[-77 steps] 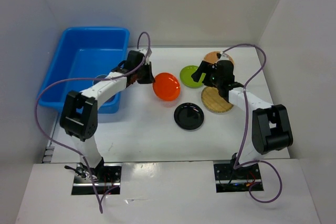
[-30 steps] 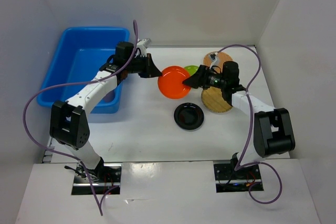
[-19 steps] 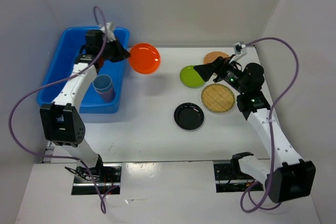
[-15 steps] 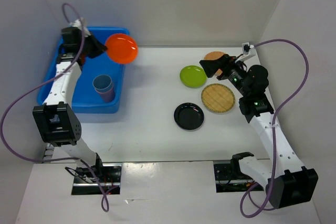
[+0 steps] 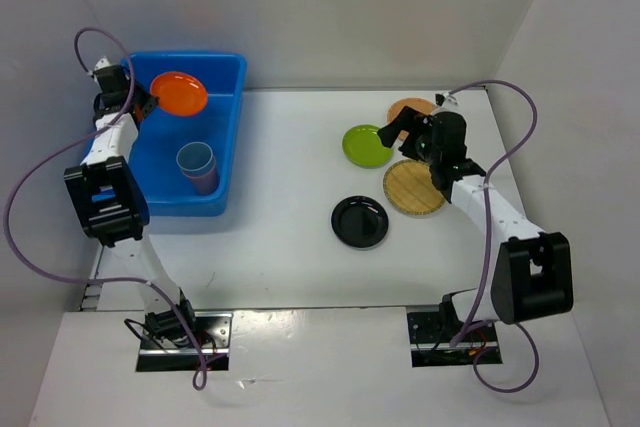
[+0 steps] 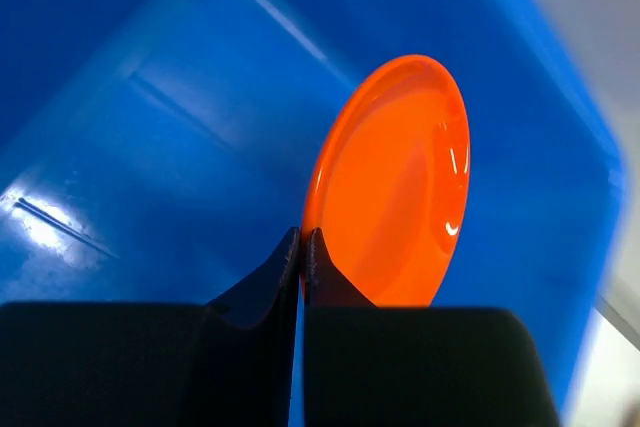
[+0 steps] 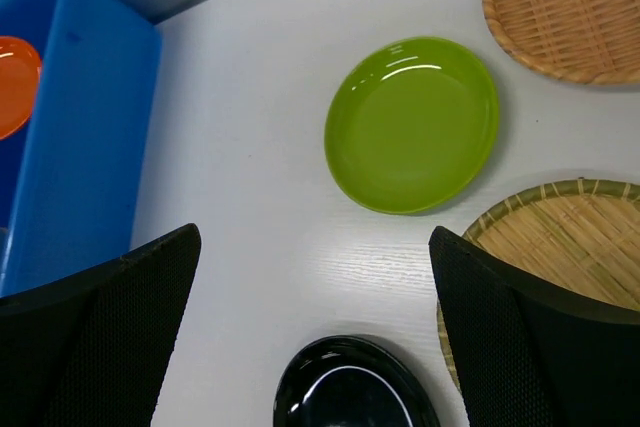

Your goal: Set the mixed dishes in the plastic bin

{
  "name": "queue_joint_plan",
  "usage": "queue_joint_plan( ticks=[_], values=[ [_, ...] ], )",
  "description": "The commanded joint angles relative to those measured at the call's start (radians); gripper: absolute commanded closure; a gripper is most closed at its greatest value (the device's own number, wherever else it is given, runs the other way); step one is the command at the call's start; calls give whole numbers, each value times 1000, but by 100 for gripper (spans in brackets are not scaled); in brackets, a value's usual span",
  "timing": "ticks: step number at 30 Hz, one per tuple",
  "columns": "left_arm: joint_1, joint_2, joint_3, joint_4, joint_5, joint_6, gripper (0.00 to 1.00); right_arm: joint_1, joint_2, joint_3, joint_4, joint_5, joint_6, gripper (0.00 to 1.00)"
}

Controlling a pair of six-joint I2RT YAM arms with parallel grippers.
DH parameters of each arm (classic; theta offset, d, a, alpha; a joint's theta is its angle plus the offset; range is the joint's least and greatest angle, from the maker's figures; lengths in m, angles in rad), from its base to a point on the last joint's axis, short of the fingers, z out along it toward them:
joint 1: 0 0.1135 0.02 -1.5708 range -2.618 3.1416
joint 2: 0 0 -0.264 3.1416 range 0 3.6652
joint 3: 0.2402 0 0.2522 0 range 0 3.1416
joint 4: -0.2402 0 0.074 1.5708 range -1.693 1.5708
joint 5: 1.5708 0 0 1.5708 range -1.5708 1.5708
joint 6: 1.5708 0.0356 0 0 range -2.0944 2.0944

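My left gripper (image 5: 140, 102) is shut on the rim of the orange plate (image 5: 180, 93) and holds it tilted inside the blue plastic bin (image 5: 190, 55). In the left wrist view the jaws (image 6: 302, 237) pinch the orange plate (image 6: 395, 182) over the bin's floor (image 6: 150, 127). A blue cup (image 5: 195, 159) stands in the bin on a pinkish one. My right gripper (image 5: 395, 127) is open and empty above the lime green plate (image 5: 366, 145). In the right wrist view my gripper (image 7: 315, 237) hangs over the green plate (image 7: 412, 125) and the black plate (image 7: 350, 387).
Two bamboo discs lie at the right: one by the black plate (image 5: 414, 187), one farther back (image 5: 410, 107). The black plate (image 5: 360, 221) lies mid-table. White walls close in the table on three sides. The bin's wall (image 7: 90, 127) shows at the left of the right wrist view.
My left arm has swung the orange plate left from mid-table into the bin. My right gripper has drawn away from that plate, open, and now hovers by the green plate.
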Motion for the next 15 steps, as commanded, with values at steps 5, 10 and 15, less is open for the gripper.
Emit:
queue_joint_plan(
  ticks=[5, 10, 15],
  values=[
    [5, 155, 93, 114, -181, -88, 100, -4, 191, 135, 95, 50, 26, 0],
    [14, 261, 171, 102, -201, -108, 98, -13, 290, 189, 95, 74, 35, 0],
    [14, 321, 211, 73, -183, -108, 80, -13, 383, 251, 107, 74, 3, 0]
  ],
)
